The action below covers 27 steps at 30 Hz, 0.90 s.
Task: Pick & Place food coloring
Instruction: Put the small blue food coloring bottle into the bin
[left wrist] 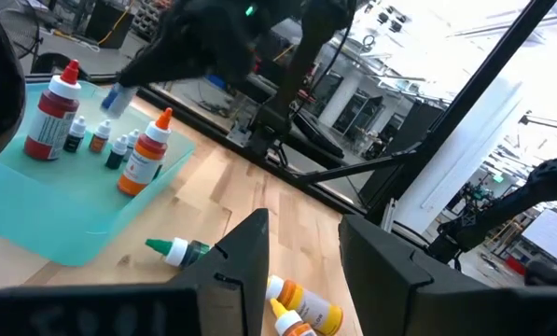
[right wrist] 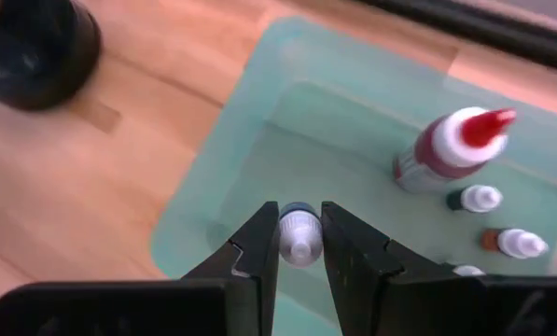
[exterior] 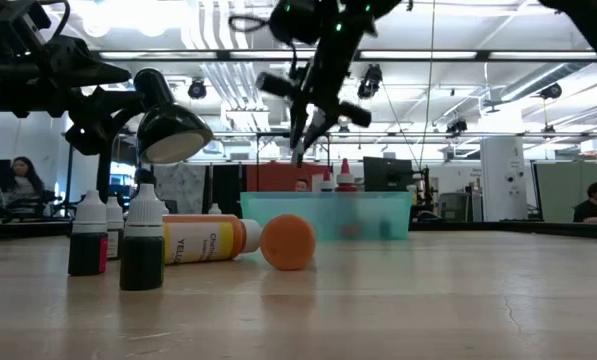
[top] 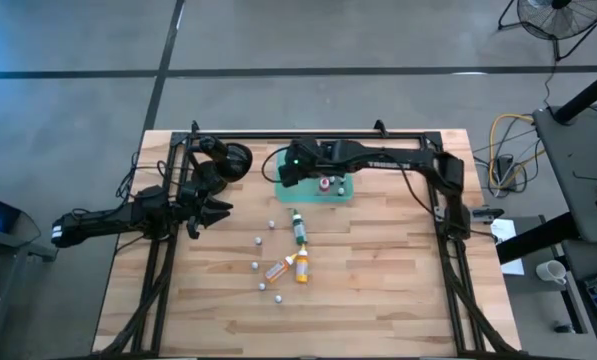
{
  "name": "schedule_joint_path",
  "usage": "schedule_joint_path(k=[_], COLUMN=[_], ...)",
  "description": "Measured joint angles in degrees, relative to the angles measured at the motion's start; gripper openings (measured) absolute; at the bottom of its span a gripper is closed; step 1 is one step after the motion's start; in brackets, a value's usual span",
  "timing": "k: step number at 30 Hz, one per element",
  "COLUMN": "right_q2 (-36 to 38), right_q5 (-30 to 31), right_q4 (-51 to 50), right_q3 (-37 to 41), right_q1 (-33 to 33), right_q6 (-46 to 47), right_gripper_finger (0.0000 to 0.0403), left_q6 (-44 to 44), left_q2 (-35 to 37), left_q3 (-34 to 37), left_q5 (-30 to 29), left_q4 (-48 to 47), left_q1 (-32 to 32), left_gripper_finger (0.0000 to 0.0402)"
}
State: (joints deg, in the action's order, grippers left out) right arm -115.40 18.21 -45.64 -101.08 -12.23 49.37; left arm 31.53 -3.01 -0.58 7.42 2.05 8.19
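The right hand (right wrist: 299,245) grips a small white-capped bottle (right wrist: 298,231) above the translucent green tray (right wrist: 259,112). The left hand (top: 200,212), fingers parted and empty, waits over the tabletop (top: 378,290). Green (top: 298,229) and orange-yellow bottles (top: 302,267) lie mid-tabletop.

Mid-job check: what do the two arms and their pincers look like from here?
Both arms are dark, nearly black, jointed, with black cables along them. The right arm shows a small green light near its wrist. The left arm looks the same, without a visible light. Each pincer has two flat, dark, wedge-shaped fingers.
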Motion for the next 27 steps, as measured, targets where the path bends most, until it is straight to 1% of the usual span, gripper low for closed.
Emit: schedule_joint_path(k=[5, 9, 14, 19, 23, 27], right_q2=[-3.60, -6.41, -9.18, -10.36, -10.44, -10.44], right_q5=[-1.22, -4.55, -5.24, -5.35, -8.09, -8.21], right_q4=[0.34, 0.15, -0.66, -1.15, -1.02, -1.16], right_q3=[0.00, 0.00, 0.05, 0.07, 0.22, 0.44], right_q1=[-1.12, -2.08, -3.52, -5.09, -6.38, -7.29], right_q6=[-5.19, -8.91, -11.40, -13.62, -13.97, -14.06], right_gripper_finger=[0.0068, 0.0068, 0.0068, 0.0068, 0.0068, 0.0068], left_q6=[-0.02, 0.00, 0.00, 0.00, -0.02, -0.01], left_q2=[0.00, 0.00, 0.00, 0.02, 0.00, 0.00], left_q3=[0.01, 0.00, 0.01, 0.00, 0.02, 0.01], left_q5=[0.01, 0.00, 0.00, 0.00, 0.02, 0.02], left_q4=[0.02, 0.02, 0.02, 0.02, 0.02, 0.02], left_q1=[0.00, 0.02, 0.07, 0.04, 0.04, 0.04], left_gripper_finger=[0.0106, 0.0106, 0.0106, 0.0106, 0.0106, 0.0106])
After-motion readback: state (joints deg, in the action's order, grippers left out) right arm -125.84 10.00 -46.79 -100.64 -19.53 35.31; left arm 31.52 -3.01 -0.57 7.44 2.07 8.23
